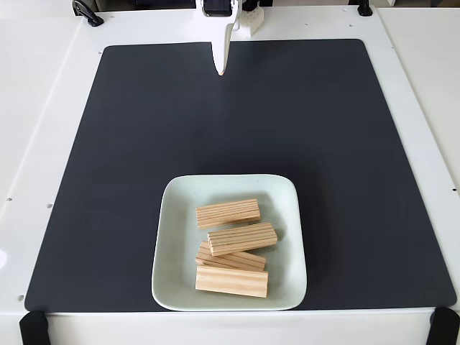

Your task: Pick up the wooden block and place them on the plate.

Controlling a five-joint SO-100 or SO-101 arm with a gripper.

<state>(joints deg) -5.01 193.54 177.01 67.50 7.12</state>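
blocks [228, 213]: we count four pale pine pieces with lengthwise grain, all lying on the plate [172, 208], two overlapping | plate: mint-white square, near edge of black mat [144, 129] | step: we judge placing done, nothing left to fetch | gripper [221, 70]: far edge, fingers look pressed together, empty | next: stay parked

A large black mat [144, 165] with rounded corners covers most of the white surface [43, 86] in the fixed view. Two black clamps sit at the near edge, one at the lower left [34, 328] and one at the lower right [445, 327]. A black cable [87, 13] loops at the far left corner.
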